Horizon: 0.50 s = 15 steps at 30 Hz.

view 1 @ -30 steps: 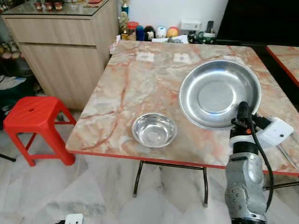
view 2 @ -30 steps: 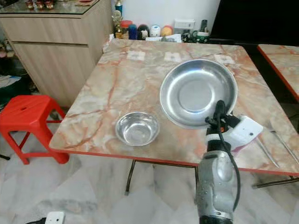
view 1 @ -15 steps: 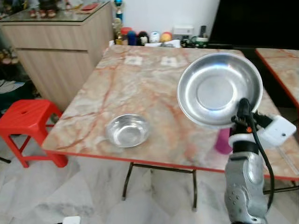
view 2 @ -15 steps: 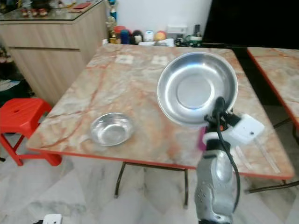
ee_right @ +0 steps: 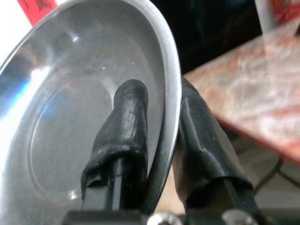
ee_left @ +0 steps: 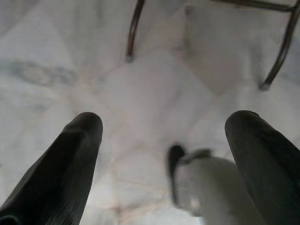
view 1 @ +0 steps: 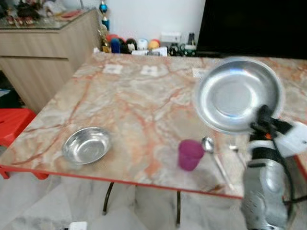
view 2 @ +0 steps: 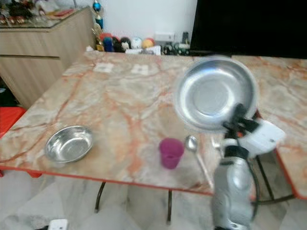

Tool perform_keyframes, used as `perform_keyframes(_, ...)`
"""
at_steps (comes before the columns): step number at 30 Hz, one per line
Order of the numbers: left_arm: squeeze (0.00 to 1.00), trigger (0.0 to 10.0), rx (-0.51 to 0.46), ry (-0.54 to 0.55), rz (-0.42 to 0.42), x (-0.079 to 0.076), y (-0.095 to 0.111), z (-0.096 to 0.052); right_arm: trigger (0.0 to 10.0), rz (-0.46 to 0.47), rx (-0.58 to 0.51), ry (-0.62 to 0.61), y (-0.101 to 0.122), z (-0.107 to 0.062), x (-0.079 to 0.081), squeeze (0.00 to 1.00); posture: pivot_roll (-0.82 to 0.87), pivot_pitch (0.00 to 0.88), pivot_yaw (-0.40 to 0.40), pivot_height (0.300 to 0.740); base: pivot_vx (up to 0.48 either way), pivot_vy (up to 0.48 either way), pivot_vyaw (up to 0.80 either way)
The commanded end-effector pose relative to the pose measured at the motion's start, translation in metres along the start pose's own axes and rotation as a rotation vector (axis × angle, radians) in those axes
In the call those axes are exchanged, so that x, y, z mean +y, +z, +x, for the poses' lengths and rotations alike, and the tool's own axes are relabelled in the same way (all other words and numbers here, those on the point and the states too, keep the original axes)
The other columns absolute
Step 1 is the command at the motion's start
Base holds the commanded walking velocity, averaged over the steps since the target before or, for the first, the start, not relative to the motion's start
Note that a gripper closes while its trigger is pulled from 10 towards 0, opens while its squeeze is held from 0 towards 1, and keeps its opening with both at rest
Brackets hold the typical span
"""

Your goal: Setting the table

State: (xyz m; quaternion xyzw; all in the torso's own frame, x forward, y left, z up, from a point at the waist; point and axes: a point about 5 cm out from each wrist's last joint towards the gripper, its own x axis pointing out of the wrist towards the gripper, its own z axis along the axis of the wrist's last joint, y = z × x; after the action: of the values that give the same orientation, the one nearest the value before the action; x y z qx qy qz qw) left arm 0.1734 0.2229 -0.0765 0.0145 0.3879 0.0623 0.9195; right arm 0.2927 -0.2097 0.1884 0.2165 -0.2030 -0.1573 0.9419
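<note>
Marble-look worktop (view 1: 134,96) is the biggest thing here. Over its right side the big steel plate (view 1: 238,93) is tilted up off the surface, its rim pinched between the right end effector (ee_right: 157,140) fingers. My guess: it gets carried on to the right, toward the other table. Spoon (view 1: 213,154) lies beside the cup. Left end effector (ee_left: 164,154) hangs spread apart over the floor.

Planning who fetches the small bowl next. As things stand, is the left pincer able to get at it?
Probably not yet. The left pincer hangs open, pointing at the floor, while the small bowl sits on the table near its front edge. Nothing blocks the bowl; the arm would need raising first.
</note>
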Motion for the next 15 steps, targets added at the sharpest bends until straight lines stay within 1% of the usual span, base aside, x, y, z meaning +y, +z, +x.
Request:
perform_keyframes(1, 0.0, 10.0, 0.014, 0.023, 0.012, 0.0093, -0.0029, -0.0017, 10.0, 0.02, -0.021, 0.027, 0.0039, 0.0003, 0.0113, 0.0, -0.01, 0.07, -0.015, 0.74, 0.24, -0.368, 0.0)
perform_keyframes(6, 0.0, 10.0, 0.015, 0.023, 0.01, 0.0093, -0.0026, -0.0015, 10.0, 0.014, -0.001, 0.003, 0.0025, 0.0016, 0.0083, 0.0, -0.01, 0.075, -0.014, 0.74, 0.242, -0.368, 0.0)
perform_keyframes(9, 0.0, 10.0, 0.016, 0.026, 0.008, 0.0095, -0.0026, -0.0015, 10.0, 0.028, 0.011, 0.001, -0.0008, 0.0, 0.0098, 0.0, 0.0, 0.076, -0.013, 0.74, 0.244, -0.368, -0.79)
perform_keyframes(15, 0.0, 10.0, 0.014, 0.031, 0.007, 0.01, -0.0023, -0.0014, 10.0, 0.034, 0.01, -0.001, -0.003, -0.0027, 0.0127, 0.0, 0.0, 0.077, -0.012, 0.74, 0.247, -0.369, 0.0)
